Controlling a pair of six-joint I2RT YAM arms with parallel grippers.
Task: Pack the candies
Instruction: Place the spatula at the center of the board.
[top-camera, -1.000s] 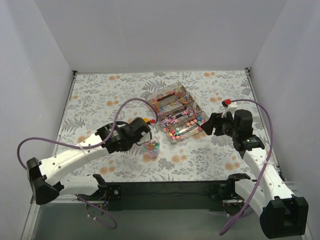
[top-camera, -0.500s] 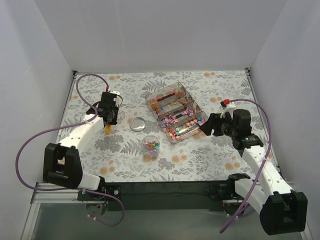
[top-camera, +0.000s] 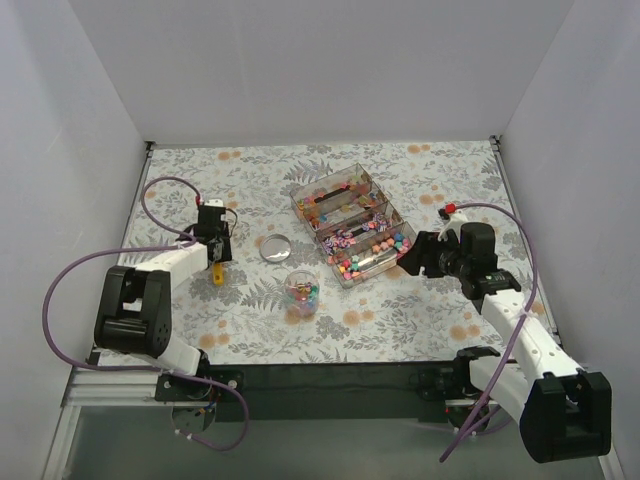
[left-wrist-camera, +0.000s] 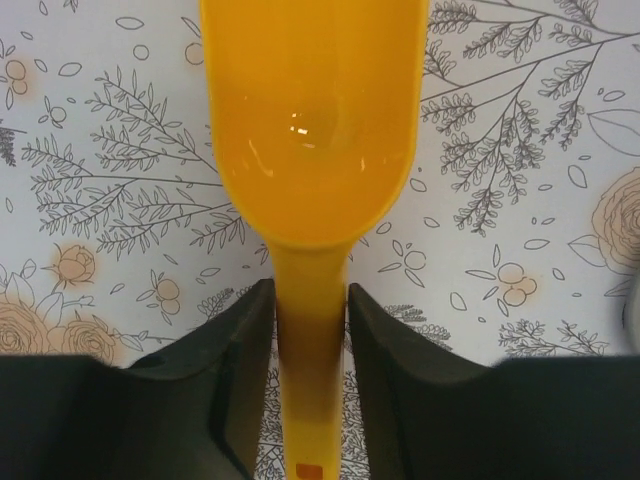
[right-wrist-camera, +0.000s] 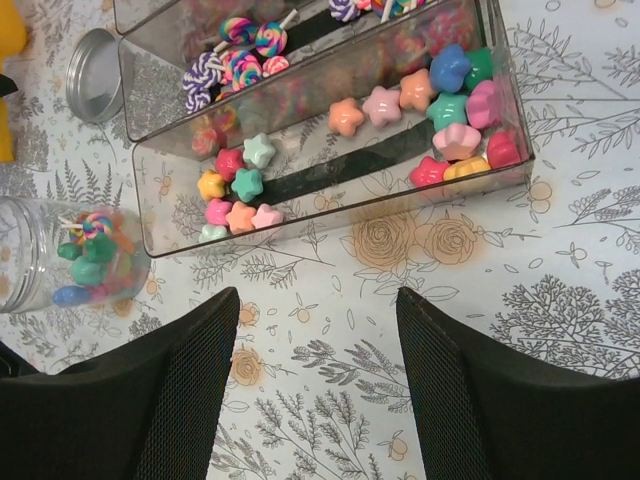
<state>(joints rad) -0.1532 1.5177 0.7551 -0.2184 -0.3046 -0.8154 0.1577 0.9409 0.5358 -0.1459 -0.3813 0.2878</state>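
At left in the top view, with left gripper opening around the handle of the empty orange scoop, let go of it on the table; right gripper wide open, empty.

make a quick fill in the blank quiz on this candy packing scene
1. The orange plastic scoop lying with its handle between the left gripper's opening fingers is ___ of candies.
2. The clear jar with mixed-colour candies inside has its round metal lid ___.
3. The right gripper hovers open near the clear compartment tray, holding ___.

Missing words: empty; off; nothing
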